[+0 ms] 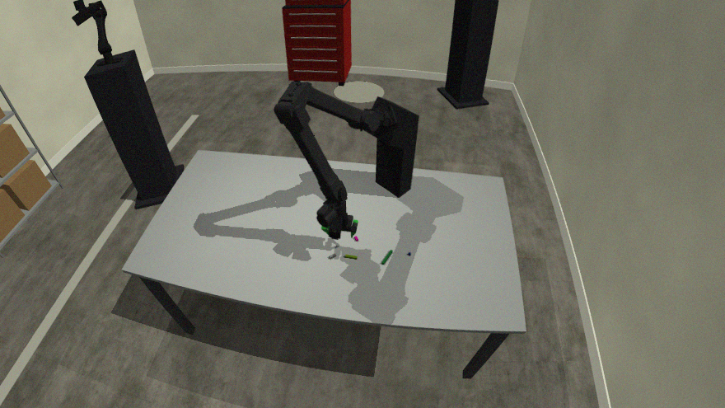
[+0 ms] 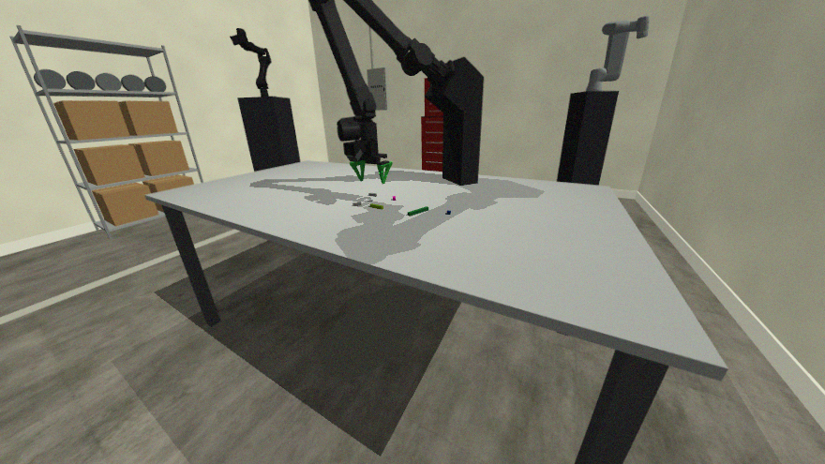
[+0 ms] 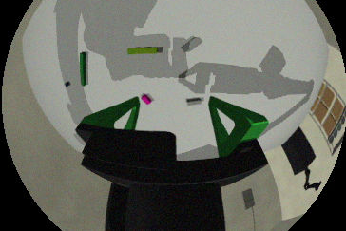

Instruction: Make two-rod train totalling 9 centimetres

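Note:
My gripper (image 1: 339, 230) hangs open and empty a little above the table; it also shows in the exterior view (image 2: 369, 172) and the wrist view (image 3: 173, 117). A small magenta rod (image 3: 146, 99) lies just by the left finger, and a short grey rod (image 3: 193, 100) lies between the fingers' line, below them. Further out lie a lime rod (image 3: 144, 50), a green rod (image 3: 83, 68) and a tiny blue rod (image 3: 67, 84) next to it. The green rod (image 1: 386, 256) and the blue rod (image 1: 409, 254) lie apart. Another grey rod (image 3: 189, 44) lies beyond the lime rod's end.
The arm's black base block (image 1: 395, 152) stands on the table's far side. All rods lie near the table's middle (image 2: 389, 203), well away from its edges. Two black pedestals (image 1: 133, 131) with other arms stand on the floor.

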Available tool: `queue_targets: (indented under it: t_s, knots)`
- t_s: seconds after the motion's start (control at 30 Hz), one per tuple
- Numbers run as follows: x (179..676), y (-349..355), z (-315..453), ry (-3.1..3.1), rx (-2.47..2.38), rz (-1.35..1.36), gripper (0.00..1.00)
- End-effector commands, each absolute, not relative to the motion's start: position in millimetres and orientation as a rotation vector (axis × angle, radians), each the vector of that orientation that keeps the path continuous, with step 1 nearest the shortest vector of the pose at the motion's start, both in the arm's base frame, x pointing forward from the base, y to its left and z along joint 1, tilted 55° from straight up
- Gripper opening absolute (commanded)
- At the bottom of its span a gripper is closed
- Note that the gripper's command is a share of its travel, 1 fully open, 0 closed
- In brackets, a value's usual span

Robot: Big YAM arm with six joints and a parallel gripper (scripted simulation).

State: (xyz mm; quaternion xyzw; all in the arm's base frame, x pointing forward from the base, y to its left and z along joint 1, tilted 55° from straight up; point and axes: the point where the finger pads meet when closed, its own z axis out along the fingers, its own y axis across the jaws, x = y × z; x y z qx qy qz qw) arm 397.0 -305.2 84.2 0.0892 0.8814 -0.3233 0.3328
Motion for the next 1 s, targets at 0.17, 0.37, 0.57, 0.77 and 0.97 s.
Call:
queue_targets:
  t_s: [0.17, 0.37, 0.57, 0.77, 0.97]
  knots:
    - [415.9, -272.3, 59.9, 2.356, 0.015, -0.909, 1.00]
    - [424.0, -262.3, 64.6, 2.347, -0.087, -0.975, 1.00]
    - [433.7, -245.9, 44.8, 2.382, -0.230, -1.026, 1.00]
    - [443.9, -216.4, 24.4, 2.400, -0.410, -1.067, 1.00]
    - [447.9, -197.6, 12.2, 2.403, -0.548, -1.114, 1.00]
